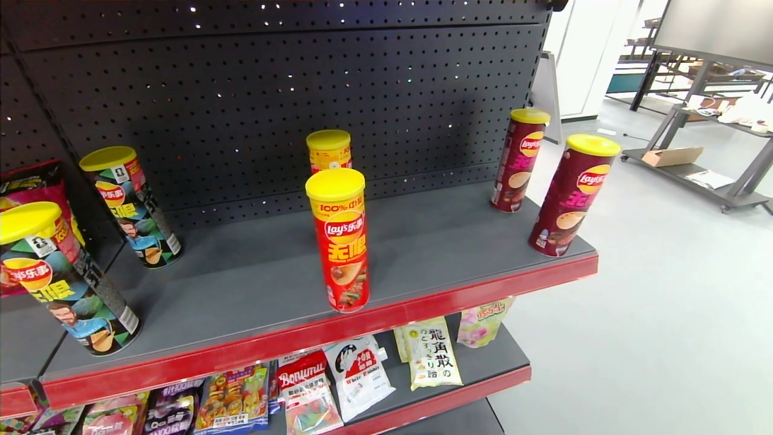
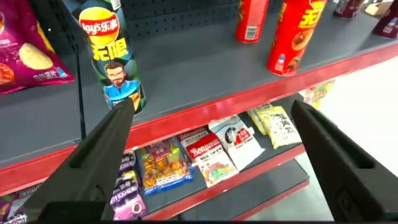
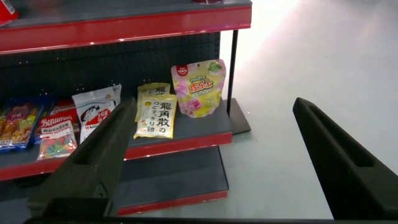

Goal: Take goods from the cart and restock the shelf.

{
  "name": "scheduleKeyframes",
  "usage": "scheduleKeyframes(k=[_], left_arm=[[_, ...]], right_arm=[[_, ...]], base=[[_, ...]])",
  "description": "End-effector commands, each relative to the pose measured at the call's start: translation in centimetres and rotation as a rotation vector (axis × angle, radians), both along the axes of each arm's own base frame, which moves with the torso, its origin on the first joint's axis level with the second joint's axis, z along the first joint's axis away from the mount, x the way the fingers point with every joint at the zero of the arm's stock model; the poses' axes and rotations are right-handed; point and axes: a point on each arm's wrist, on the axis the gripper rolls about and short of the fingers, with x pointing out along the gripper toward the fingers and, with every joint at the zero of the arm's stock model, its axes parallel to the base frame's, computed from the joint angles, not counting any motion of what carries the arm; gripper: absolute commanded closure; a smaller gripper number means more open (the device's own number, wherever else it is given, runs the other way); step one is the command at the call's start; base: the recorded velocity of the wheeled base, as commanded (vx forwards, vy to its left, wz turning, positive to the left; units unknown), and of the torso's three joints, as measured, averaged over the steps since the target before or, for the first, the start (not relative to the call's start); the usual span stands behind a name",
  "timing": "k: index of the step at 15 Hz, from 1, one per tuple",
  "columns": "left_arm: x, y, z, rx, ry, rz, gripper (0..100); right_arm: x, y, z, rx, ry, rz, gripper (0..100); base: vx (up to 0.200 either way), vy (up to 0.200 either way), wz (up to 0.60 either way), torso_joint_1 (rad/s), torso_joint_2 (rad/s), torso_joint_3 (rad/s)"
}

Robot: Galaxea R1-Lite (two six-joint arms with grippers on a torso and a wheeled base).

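Observation:
On the upper shelf (image 1: 253,284) a red chip can (image 1: 341,241) stands at the front edge, with a second red can (image 1: 329,151) behind it. Two maroon cans (image 1: 572,196) stand at the shelf's right end and two dark green cans (image 1: 60,278) at its left. My left gripper (image 2: 211,162) is open and holds nothing; it hangs in front of the shelf edge, below a dark green can (image 2: 112,56) and a red can (image 2: 295,34). My right gripper (image 3: 214,162) is open and holds nothing, low in front of the lower shelf (image 3: 180,146).
Snack bags lie along the lower shelf: a pink-green bag (image 3: 199,87), a yellow bag (image 3: 155,112), a white bag (image 3: 93,109). A purple chip bag (image 2: 25,53) sits on the neighbouring shelf. Open grey floor (image 1: 664,314) lies to the right, with a metal rack (image 1: 712,181) farther off.

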Motion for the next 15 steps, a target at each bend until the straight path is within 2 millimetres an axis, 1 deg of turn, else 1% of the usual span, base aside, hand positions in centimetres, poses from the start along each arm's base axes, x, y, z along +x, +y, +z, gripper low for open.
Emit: scheduleKeyframes(k=[1,6,8,9,10,11,13,14,15], left_arm=[[0.0,0.0,-0.3,0.001,0.006,0.009,0],[-0.2,0.0,-0.6,0.001,-0.001,0.011,0],[-0.2,0.0,-1.6,0.001,0.003,0.011,0],[-0.5,0.0,-2.4,0.007,-0.004,0.009,0],[-0.9,0.1,-3.6,0.012,-0.028,0.007,0],[-0.7,0.1,-4.3,0.012,-0.016,0.012,0],[-0.4,0.0,-4.2,0.01,-0.046,0.004,0],[0.5,0.0,-5.7,0.012,-0.025,0.005,0],[1.1,0.0,-6.6,0.013,-0.033,0.005,0]], right_arm=[[0.0,0.0,0.0,0.0,0.001,0.001,0],[0.0,0.0,0.0,0.0,0.001,0.001,0],[0.0,0.0,0.0,0.006,0.002,0.0,0],[0.0,0.0,0.0,0.004,0.002,0.001,0],[0.0,0.0,0.0,0.0,0.001,0.001,0],[0.0,0.0,0.0,0.0,0.001,0.001,0],[0.0,0.0,0.0,-0.002,0.001,0.001,0],[0.0,0.0,0.0,-0.002,-0.004,0.013,0],[0.0,0.0,0.0,-0.015,-0.007,0.024,0]], base=[[0.0,0.0,0.6,0.002,0.0,0.007],[0.0,0.0,0.6,0.002,0.0,0.0],[0.0,0.0,0.0,0.0,0.0,0.0],[0.0,0.0,0.0,0.0,0.0,0.0],[0.0,0.0,0.0,0.0,0.0,0.0],[0.0,0.0,0.0,0.0,0.0,0.0],[0.0,0.0,0.0,0.0,0.0,0.0],[0.0,0.0,0.0,0.0,0.0,0.0],[0.0,0.0,0.0,0.0,0.0,0.0]])
